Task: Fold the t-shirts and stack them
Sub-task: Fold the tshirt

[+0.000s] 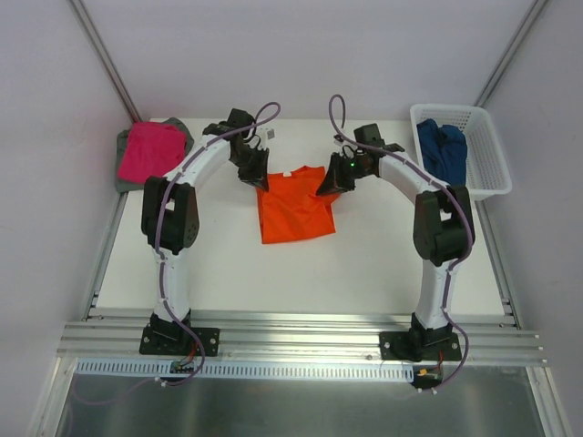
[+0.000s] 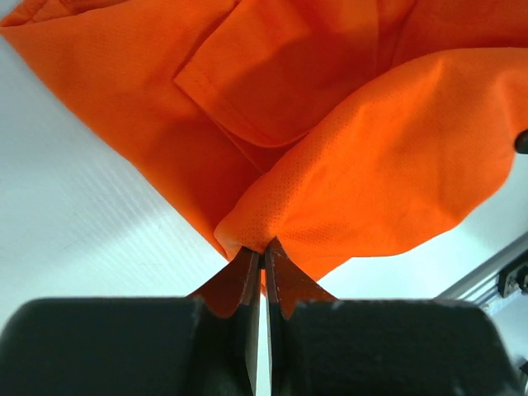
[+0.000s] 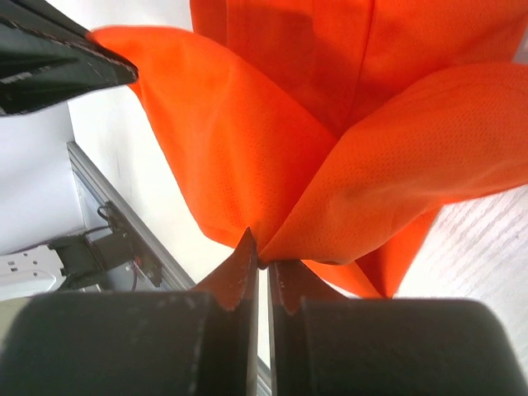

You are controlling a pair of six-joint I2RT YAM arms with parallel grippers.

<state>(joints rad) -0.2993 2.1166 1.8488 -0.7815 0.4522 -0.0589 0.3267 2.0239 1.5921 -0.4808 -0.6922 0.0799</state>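
Left gripper [image 2: 263, 249] fingers pinched tight on the orange t-shirt [image 1: 293, 217], far-left edge; right gripper [image 3: 261, 257] fingers clamped on its far-right edge.

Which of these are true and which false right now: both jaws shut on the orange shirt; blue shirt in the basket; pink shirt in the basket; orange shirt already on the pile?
1. Left jaws and right jaws are both shut on the orange shirt. True.
2. The blue shirt lies in the basket. True.
3. The pink shirt is in the basket. False: it lies at the table's far left, on top of a grey shirt.
4. The orange shirt is already on the pile. False: it lies mid-table between the arms, with its far corners pinched.
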